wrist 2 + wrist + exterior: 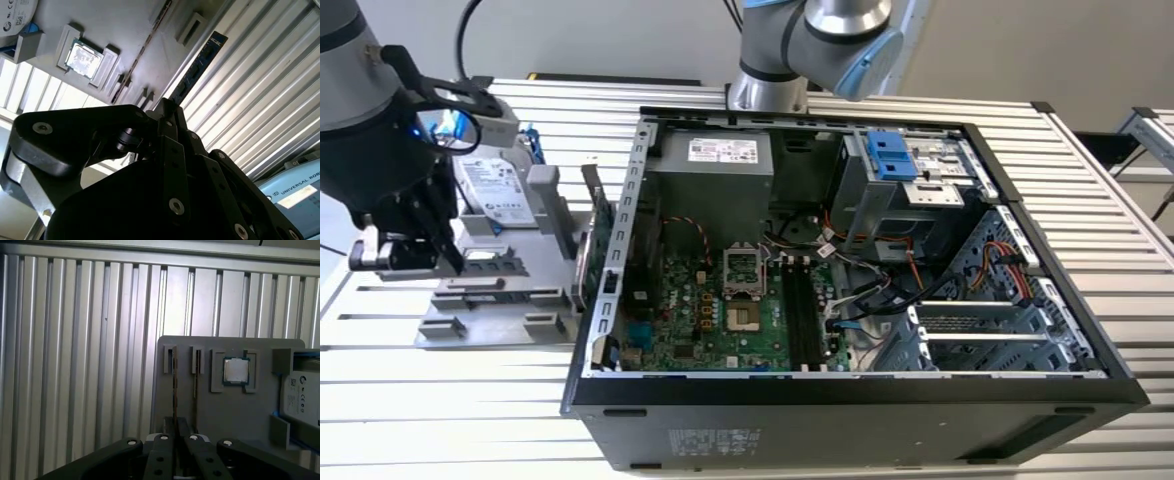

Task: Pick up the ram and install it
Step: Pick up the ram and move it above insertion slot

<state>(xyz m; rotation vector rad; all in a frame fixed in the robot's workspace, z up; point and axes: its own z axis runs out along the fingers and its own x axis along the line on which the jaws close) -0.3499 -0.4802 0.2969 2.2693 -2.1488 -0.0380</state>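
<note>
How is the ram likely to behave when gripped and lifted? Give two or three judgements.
Probably stiff: the ram juts straight from the claw without sagging. Likely light, being a thin, narrow board. Held near its middle, it might pivot if bumped.

On the table [440, 400], the parts tray [487, 322] lies just beside the open computer case [854, 415], to the exterior view's left of it. My pincer [420, 262] hangs over the tray, clamped on the ram [197, 65], which is held on edge, clear of the tray. On the tray, the processor [235, 371] sits between the slots and the hard drive [494, 190].
</note>
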